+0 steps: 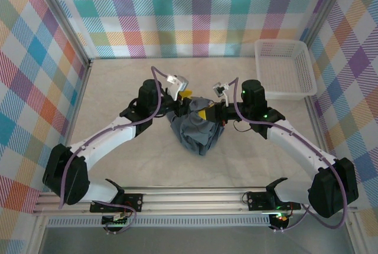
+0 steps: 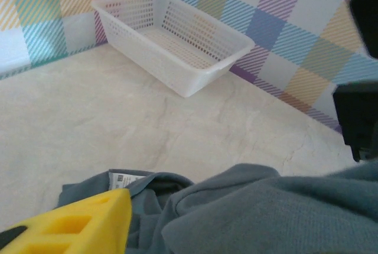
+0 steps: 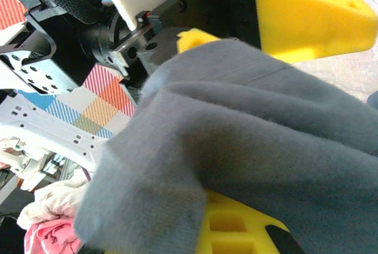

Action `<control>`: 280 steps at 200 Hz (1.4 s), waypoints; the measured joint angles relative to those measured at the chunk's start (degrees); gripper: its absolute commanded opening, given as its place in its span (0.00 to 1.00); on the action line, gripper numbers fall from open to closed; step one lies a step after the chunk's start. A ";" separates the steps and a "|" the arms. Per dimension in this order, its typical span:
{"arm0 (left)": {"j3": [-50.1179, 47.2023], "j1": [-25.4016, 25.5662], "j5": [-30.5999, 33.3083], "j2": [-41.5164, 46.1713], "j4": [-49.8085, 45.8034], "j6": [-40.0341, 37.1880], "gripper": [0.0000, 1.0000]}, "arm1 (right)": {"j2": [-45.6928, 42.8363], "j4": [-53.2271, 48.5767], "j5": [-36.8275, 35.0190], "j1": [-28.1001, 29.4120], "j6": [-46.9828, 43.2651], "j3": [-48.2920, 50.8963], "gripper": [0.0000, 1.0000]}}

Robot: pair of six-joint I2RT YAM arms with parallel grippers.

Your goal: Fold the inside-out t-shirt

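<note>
While both arms reach inward from either side, the inside-out t-shirt (image 1: 198, 134) sits bunched in a dark grey lump at the middle of the worktop (image 1: 195, 174), between the two wrists. It is crumpled, not spread. Whether its lower end rests on the surface or hangs just clear, I cannot tell from the top view.

Left end effector (image 1: 186, 95): at the upper left edge of the lump, yellow tip touching the cloth. In the left wrist view one yellow finger (image 2: 82, 221) sits at the lower left, with the collar and its white label (image 2: 121, 178) just beside it and a thick fold of the shirt (image 2: 266, 212) to the right. Apart or together: apart.

Right end effector (image 1: 205, 114): at the upper right of the lump. In the right wrist view a heavy fold of the grey cloth (image 3: 236, 130) runs between the left gripper's yellow fingers above and its own yellow finger below. Recorded as clamped on the shirt.

White mesh basket (image 1: 283, 68): far right corner of the worktop, against the checked wall (image 1: 195, 12), well apart from the shirt. The left wrist view has it (image 2: 171, 41) beyond the garment.
</note>
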State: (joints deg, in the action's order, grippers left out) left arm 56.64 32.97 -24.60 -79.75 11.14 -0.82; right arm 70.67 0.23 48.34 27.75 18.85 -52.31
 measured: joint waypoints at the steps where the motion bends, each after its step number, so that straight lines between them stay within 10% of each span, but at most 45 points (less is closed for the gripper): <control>1: 0.00 0.00 0.00 -0.07 0.00 0.17 0.23 | 0.00 -0.11 -0.17 0.00 -0.04 0.00 0.00; 8: 0.17 -0.13 0.13 -0.61 -0.20 1.31 0.00 | -0.07 -0.76 -1.49 0.00 -0.11 -0.04 0.04; 55: 18.49 -5.79 -2.49 -1.38 -21.55 10.99 0.00 | -0.11 -10.78 -26.49 -2.12 -2.95 -0.63 0.03; 130: 29.88 -4.22 -0.20 1.77 -44.17 13.09 0.00 | 2.80 -14.25 -25.64 -0.63 -5.99 -6.78 0.52; 208: 30.64 -3.02 2.32 -0.94 -47.50 13.53 0.00 | -4.13 -1.46 -50.84 24.52 -12.04 -5.97 0.27; 242: 30.64 -2.99 2.84 -1.31 -47.60 13.99 0.00 | 2.67 -1.73 -56.74 24.20 -10.64 -8.13 0.25; 280: 30.62 -2.99 2.12 -1.31 -47.63 14.36 0.00 | 12.50 -10.67 -49.88 13.62 -6.80 -18.69 0.46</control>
State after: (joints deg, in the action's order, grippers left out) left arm 87.26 29.98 -22.48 -81.06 -36.49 13.54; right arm 83.18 -10.44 -1.54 41.36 12.05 -71.00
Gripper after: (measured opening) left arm 0.050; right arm 0.403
